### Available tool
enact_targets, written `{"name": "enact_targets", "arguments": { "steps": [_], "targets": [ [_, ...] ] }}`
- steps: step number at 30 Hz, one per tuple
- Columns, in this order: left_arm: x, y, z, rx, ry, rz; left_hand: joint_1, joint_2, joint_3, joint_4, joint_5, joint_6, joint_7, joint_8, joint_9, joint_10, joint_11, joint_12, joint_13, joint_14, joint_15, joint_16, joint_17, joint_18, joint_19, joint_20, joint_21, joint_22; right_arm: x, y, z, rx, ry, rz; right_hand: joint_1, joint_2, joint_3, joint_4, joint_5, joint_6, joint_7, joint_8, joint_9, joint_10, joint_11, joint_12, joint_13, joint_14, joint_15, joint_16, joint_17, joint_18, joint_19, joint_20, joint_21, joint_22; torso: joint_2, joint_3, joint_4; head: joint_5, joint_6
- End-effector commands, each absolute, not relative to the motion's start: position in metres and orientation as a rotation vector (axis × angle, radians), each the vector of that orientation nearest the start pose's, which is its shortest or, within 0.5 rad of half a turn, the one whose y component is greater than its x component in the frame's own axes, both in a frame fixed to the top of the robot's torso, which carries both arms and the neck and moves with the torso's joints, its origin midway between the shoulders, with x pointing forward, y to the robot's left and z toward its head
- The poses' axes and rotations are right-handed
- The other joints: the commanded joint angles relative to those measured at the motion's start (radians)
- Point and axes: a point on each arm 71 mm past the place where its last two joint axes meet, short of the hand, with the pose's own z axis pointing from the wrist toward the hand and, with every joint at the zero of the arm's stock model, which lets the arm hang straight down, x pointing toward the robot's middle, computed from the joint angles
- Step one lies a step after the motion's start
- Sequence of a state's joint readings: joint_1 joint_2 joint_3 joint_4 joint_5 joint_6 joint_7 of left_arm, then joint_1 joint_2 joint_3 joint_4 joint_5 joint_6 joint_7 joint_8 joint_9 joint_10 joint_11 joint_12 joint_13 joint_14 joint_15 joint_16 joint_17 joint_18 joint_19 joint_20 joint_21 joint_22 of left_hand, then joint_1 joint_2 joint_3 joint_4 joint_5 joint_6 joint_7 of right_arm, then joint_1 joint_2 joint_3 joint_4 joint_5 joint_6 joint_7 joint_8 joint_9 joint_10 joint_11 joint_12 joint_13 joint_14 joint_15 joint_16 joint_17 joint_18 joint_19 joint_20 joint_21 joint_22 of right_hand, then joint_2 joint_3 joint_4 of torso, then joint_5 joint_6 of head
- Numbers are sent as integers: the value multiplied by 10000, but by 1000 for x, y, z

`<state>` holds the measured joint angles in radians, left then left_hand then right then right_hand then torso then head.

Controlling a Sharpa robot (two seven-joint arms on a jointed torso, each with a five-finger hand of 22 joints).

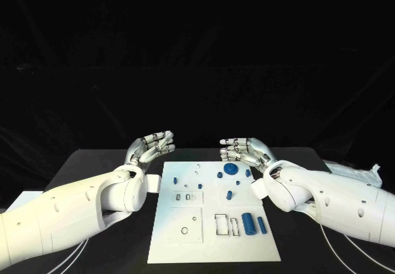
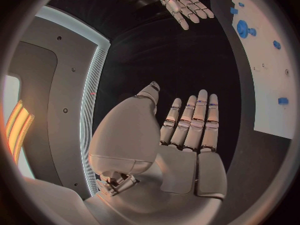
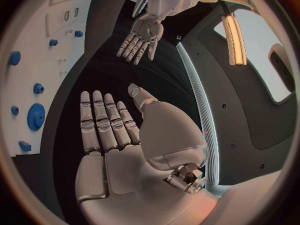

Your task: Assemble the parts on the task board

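Lying flat on the black worktop [image 1: 99,160], the white rectangular task board [image 1: 185,234] carries small blue parts [image 1: 249,224]; each robot hand, left [image 1: 152,145] and right [image 1: 244,150], is spread, holding nothing.

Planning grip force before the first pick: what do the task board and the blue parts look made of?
Task board: looks like rigid matte white plastic or painted sheet, flat, with crisp cut-out slots and no glare. Blue parts, such as the gear and the cylinder: probably moulded or printed plastic, uniformly coloured with a dull sheen. Neither can be confirmed by look alone.
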<state>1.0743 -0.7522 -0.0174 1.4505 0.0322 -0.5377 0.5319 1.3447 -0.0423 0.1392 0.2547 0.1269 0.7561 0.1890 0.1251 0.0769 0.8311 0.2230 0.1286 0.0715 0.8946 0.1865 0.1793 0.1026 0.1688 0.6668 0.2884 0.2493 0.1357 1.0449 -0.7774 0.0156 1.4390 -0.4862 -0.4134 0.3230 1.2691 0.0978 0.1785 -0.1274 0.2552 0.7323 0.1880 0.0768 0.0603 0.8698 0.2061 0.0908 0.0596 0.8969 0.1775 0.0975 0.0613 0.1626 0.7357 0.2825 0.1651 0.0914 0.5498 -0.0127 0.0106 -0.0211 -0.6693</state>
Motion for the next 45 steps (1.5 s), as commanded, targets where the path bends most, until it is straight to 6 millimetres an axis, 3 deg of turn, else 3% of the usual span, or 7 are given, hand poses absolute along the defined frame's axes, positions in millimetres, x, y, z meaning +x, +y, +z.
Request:
{"name": "enact_targets", "arguments": {
  "steps": [1, 6, 12, 26, 28, 42, 45],
  "targets": [
    [481, 200, -224, -11988, 12411, -14679, 59, 86, -53, -138, -22, 718, 659, 84, -5, 515, -134, 37, -56, 519, -158, 73, -7, 142, 622, -46, 325, 100, 479, -197, -224, 5165, 15194, 12352, 225, -156, 509, -196, -208, 1694, 474, 40, 57, 1315, -217, -20, 23, 1420, -268, 66, 28, 235, 861, -110, 321, 25, 183, -5, 45, -60, 48],
    [473, 202, -220, -12077, 12625, -15146, 193, 202, -194, -346, -34, 1357, 479, 123, -54, 1236, -345, 61, -59, 1429, -439, 222, 91, 166, 1694, -323, 833, 248, 481, -202, -215, 3941, 15011, 11739, 560, -422, 1108, -605, -272, 2091, 383, -24, 63, 1738, -342, -150, 13, 1948, -430, 38, 47, 233, 1232, -303, 499, 32, 392, 25, 77, -113, 149],
    [459, 202, -213, -12131, 12953, -15776, 364, 257, -399, -596, -36, 1762, 356, 15, -102, 1785, -504, -32, -55, 2039, -624, 167, 249, 159, 2312, -526, 1002, 243, 483, -210, -203, 2243, 14914, 10495, 532, -826, 1720, -846, -392, 2662, 223, -50, 85, 2503, -565, -222, 32, 2919, -750, 96, 132, 225, 1869, -630, 972, 183, 707, 14, 153, -231, 215],
    [428, 202, -196, -12490, 13562, -16760, 456, 314, -484, -742, -31, 1976, 311, -59, -105, 2087, -573, -101, -40, 2327, -708, 110, 382, 154, 2548, -614, 1035, 215, 491, -209, -188, -1439, 16001, 6651, 494, -1201, 1215, -633, -666, 3216, -158, -111, 73, 3240, -1051, -291, 27, 5927, -1611, 1263, 979, 194, 3743, -1705, 3602, 1623, 1433, -31, 283, -439, 498],
    [425, 200, -193, -12485, 13602, -16903, 458, 314, -485, -744, -31, 1976, 311, -61, -105, 2088, -573, -103, -41, 2326, -708, 108, 383, 154, 2549, -614, 1035, 214, 492, -207, -187, -1807, 16063, 6252, 470, -1260, 1234, -481, -658, 3286, -236, -123, 66, 3279, -1061, -296, 25, 6086, -1665, 2077, 1509, 126, 3643, -1896, 4390, 2146, 1525, -35, 299, -454, 555],
    [414, 192, -179, -12371, 13786, -17427, 497, 294, -509, -804, -31, 1970, 332, -107, -113, 2087, -560, -155, -49, 2312, -700, 52, 399, 145, 2558, -618, 1018, 198, 499, -197, -182, -2910, 16404, 5083, 374, -1638, 1670, 163, -962, 3099, -358, -130, 66, 2790, -1105, -293, 23, 6091, -1710, 5799, 3655, 193, 3484, -1848, 6671, 3623, 1934, -47, 380, -555, 716],
    [414, 192, -179, -12368, 13805, -17447, 500, 289, -516, -813, -31, 1967, 338, -116, -114, 2085, -555, -166, -50, 2310, -697, 41, 402, 143, 2559, -618, 1014, 194, 500, -196, -183, -3099, 16544, 4888, 375, -1728, 1709, 296, -1021, 3072, -361, -133, 66, 2742, -1124, -290, 24, 6117, -1682, 7073, 4891, 138, 3622, -1833, 7264, 4243, 1988, -64, 396, -564, 729]
  ]
}}
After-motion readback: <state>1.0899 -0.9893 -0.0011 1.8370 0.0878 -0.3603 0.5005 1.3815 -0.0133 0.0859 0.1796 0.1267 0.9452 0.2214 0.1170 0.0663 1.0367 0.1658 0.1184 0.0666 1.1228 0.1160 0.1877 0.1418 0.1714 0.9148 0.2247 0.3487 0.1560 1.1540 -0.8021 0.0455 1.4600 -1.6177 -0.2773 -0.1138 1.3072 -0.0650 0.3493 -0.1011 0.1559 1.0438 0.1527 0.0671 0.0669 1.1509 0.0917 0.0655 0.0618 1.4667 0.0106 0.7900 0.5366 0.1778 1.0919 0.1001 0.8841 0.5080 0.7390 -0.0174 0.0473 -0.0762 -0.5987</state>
